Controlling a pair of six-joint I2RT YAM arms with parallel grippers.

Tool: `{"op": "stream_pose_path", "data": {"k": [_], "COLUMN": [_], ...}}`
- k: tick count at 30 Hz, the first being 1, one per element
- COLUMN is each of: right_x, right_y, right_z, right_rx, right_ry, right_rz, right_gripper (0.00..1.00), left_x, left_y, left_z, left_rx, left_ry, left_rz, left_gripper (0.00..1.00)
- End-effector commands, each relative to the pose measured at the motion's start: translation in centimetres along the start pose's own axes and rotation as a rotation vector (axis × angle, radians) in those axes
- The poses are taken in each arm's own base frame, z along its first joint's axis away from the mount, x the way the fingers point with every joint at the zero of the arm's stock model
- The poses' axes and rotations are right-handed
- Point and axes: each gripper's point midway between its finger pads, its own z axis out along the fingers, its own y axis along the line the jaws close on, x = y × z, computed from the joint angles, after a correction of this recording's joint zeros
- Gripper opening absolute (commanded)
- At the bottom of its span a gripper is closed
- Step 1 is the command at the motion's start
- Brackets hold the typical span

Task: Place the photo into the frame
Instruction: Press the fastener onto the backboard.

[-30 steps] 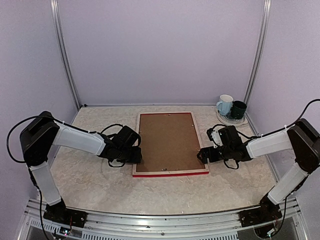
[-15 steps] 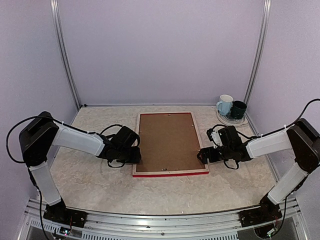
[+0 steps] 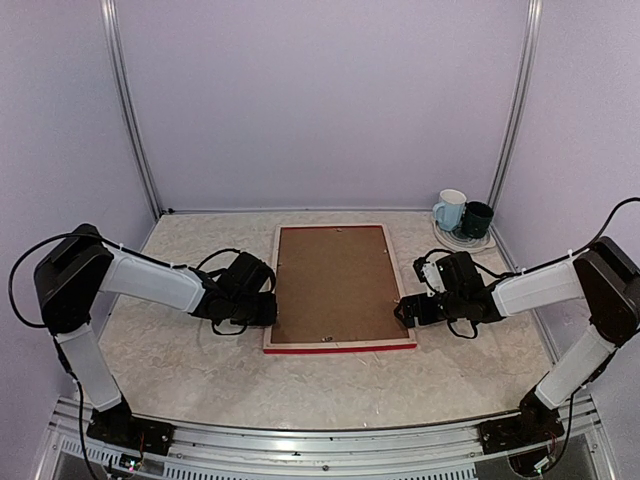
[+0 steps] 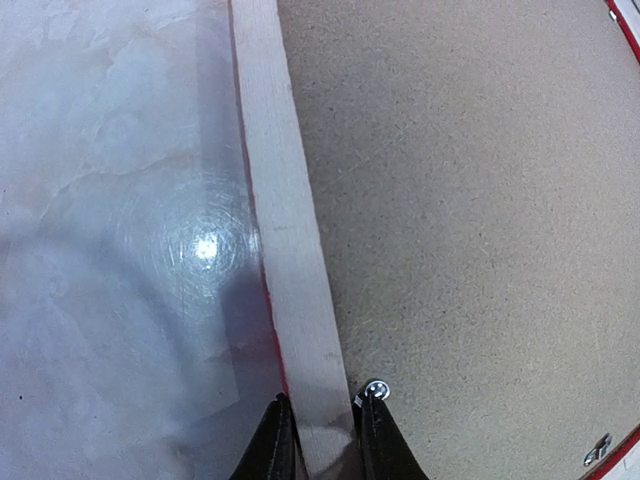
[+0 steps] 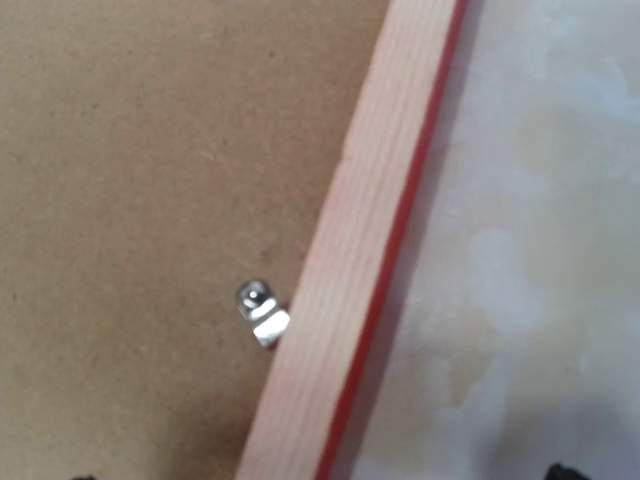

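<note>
Change from a second back is all on your left side: the left gripper has narrowed its jaws and now pinches the left rail of the frame, near that rail's near end. The left arm has also slid a touch to the left, and the frame's near left corner looks nudged with it, though only barely. Your right gripper hasn't budged. It stays spread wide at the frame's right rail, near the near corner, with nothing in it.

The frame lies face down on the table, between the two grippers, with the brown backing board filling it. The photo I can't make out in any view, since only the board shows inside the rails. From the top camera both sets of fingers are buried under the wrist housings, so you can't read the grip from there at all.

The left wrist view is what settles it. The two dark fingers sit tight on either side of the pale wood rail, with a small screw just inside the rail on the board. The right wrist view only catches slivers of finger at its bottom corners, one over the board and one outside the frame, plus a little metal tab against the rail's inner edge. Only the top view shows the pale mug and dark mug beyond the frame's far right corner.
</note>
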Motion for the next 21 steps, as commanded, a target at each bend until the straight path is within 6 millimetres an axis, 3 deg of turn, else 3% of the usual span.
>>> {"op": "stream_pose_path", "data": {"k": [1, 5, 14, 21], "right_x": [-0.5, -0.4, -0.5, -0.6], "right_y": [-0.1, -0.2, -0.2, -0.2], "right_z": [0.2, 0.2, 0.2, 0.1], "right_rx": [0.011, 0.013, 0.011, 0.013], "right_ry": [-0.002, -0.001, 0.000, -0.004], "right_rz": [0.002, 0.002, 0.003, 0.000], "right_gripper": [0.97, 0.97, 0.97, 0.97], "left_x": [2.9, 2.6, -1.5, -4.0], "left_y": [2.9, 2.7, 1.5, 1.2], "left_z": [0.4, 0.2, -2.2, -4.6], "left_rx": [-0.088, -0.088, -0.081, -0.073], "left_ry": [0.090, 0.079, -0.064, -0.168], "left_rz": [0.034, 0.039, 0.012, -0.025], "left_gripper": [0.14, 0.16, 0.53, 0.65]}}
